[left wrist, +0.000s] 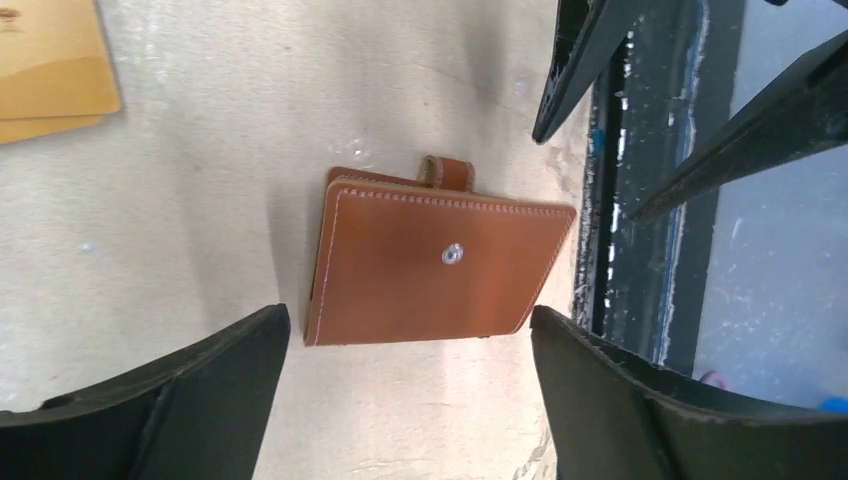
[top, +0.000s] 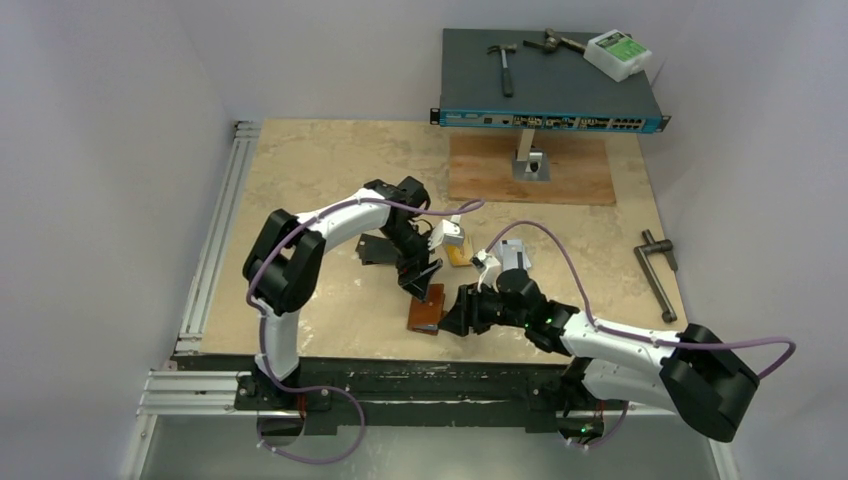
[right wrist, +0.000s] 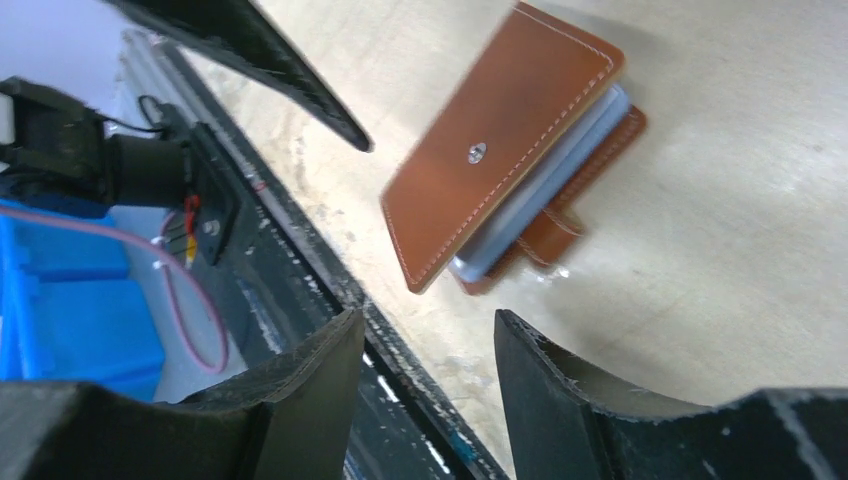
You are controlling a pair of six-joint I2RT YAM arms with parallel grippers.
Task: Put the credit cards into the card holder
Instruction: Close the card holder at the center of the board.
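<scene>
The brown leather card holder (top: 427, 308) lies folded near the table's front edge, its snap tab undone (left wrist: 440, 265); light blue lining shows at its side (right wrist: 500, 170). My left gripper (top: 418, 282) hangs just above and behind it, open and empty, with the holder just beyond its tips (left wrist: 410, 330). My right gripper (top: 456, 312) sits right of the holder, open and empty (right wrist: 428, 330). Gold-orange credit cards (top: 458, 256) (left wrist: 50, 60) lie further back. Black cards (top: 378, 250) lie to their left, and a silvery card (top: 516, 255) to their right.
A network switch (top: 550, 118) stands on a post over a wooden board (top: 530, 175) at the back, with hammers and a white box (top: 617, 53) on top. A metal T-handle tool (top: 656, 275) lies at the right. A black rail (left wrist: 650, 200) runs along the front edge.
</scene>
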